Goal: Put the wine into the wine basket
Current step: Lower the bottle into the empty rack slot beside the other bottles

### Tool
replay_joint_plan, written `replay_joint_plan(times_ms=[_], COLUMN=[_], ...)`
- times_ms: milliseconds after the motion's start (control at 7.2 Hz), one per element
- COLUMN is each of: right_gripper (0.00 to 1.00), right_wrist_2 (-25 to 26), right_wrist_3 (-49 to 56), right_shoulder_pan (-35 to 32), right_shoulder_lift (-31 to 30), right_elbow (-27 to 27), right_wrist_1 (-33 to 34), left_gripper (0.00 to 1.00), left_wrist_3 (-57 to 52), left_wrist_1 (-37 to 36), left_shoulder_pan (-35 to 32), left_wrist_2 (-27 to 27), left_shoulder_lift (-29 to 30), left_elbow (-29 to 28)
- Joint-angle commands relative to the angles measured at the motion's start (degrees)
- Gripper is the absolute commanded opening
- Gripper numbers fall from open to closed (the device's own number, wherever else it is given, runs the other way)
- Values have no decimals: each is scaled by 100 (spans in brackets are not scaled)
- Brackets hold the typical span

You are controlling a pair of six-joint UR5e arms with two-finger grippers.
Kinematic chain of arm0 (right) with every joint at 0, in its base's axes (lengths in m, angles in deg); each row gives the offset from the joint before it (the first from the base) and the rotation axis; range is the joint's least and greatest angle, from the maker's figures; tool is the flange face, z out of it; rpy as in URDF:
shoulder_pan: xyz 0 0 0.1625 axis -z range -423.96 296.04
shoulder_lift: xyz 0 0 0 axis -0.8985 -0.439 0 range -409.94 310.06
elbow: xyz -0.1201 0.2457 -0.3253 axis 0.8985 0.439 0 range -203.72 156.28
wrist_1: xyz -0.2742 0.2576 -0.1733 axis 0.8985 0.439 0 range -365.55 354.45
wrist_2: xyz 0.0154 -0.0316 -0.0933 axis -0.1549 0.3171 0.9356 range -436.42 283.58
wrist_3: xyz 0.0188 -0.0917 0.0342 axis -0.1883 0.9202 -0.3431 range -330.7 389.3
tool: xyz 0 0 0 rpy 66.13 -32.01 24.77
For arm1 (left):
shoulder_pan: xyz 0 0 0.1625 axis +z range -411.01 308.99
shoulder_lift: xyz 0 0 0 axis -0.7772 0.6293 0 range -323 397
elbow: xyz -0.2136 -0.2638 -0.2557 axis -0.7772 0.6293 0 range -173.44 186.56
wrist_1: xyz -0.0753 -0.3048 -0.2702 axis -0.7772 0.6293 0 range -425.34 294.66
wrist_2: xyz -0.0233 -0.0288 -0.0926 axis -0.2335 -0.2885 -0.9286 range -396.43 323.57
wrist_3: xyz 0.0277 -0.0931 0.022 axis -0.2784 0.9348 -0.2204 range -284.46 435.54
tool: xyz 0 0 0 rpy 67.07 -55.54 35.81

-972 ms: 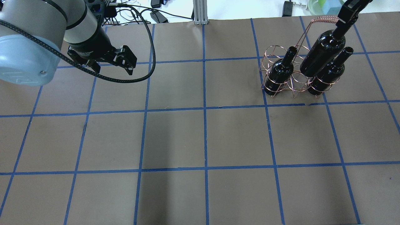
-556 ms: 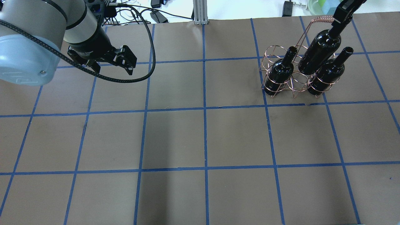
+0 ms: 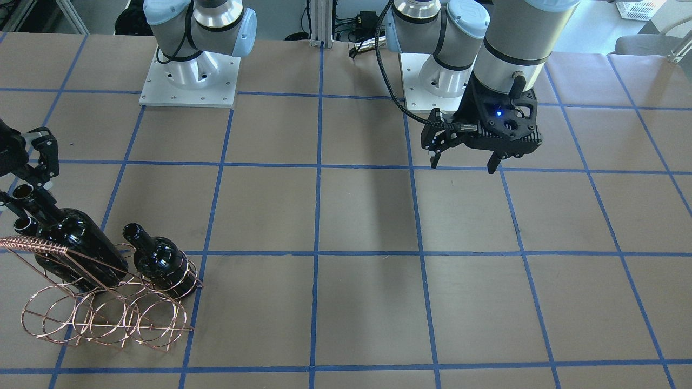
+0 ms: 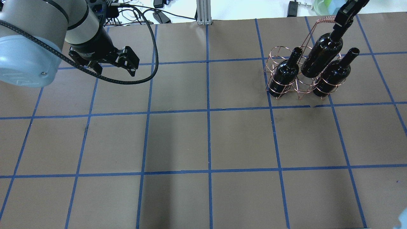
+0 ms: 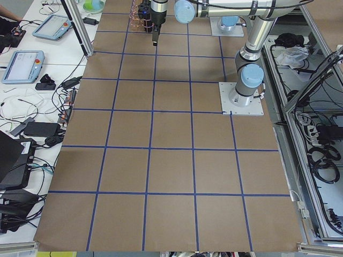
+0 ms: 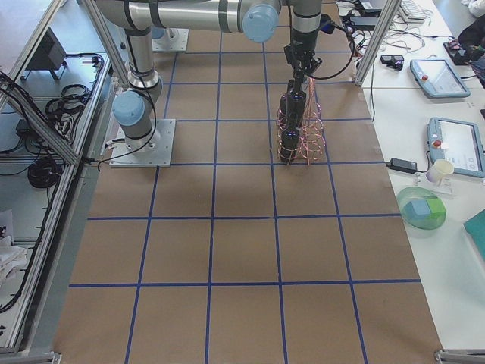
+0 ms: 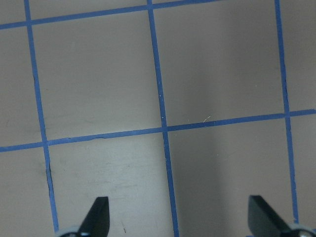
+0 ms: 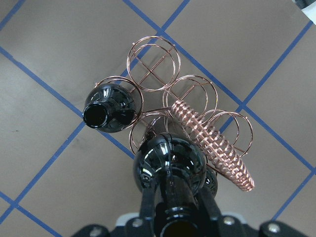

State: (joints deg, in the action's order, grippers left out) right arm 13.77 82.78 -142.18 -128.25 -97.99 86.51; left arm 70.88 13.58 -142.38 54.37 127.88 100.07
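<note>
My right gripper [image 4: 344, 15] is shut on the neck of a dark glass wine bottle [image 4: 320, 54]. It holds the bottle upright, with the bottle's base down in a middle ring of the copper wire wine basket [image 4: 276, 54]. Two more dark bottles stand in the basket, one on the left [image 4: 286, 73] and one on the right [image 4: 334, 76]. In the right wrist view the fingers [image 8: 148, 205] flank the neck of the held bottle [image 8: 170, 170], beside the twisted handle [image 8: 212, 143]. My left gripper [image 4: 113, 68] is open and empty over bare table, far from the basket.
The basket's front rings [image 3: 108, 319] hold nothing. Its handle [image 3: 32, 246] rises beside the held bottle [image 3: 75, 246]. A grid of blue tape marks the brown table [image 4: 206, 140]. Cables and boxes lie beyond the far edge [image 4: 159, 12].
My right gripper has lowered the held bottle, and its body has sunk between the two standing bottles into the basket. The left arm has not moved.
</note>
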Motion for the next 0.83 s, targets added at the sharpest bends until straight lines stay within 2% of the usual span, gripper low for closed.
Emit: replay_joint_plan(times_ms=[0,694], right_gripper=[0,0], right_wrist_2=[15,15], right_wrist_3=[109,118], right_shoulder_pan=[-9,-62], right_shoulder_lift=[69,105], right_elbow=[-9,-27], right_wrist_1=[39,-47], left_gripper=[100,100], left_wrist_3=[0,0], left_wrist_1=[9,9], left_shoulder_pan=[-4,-4], left_wrist_2=[0,0], left_shoulder_lift=[0,0], left_elbow=[0,0])
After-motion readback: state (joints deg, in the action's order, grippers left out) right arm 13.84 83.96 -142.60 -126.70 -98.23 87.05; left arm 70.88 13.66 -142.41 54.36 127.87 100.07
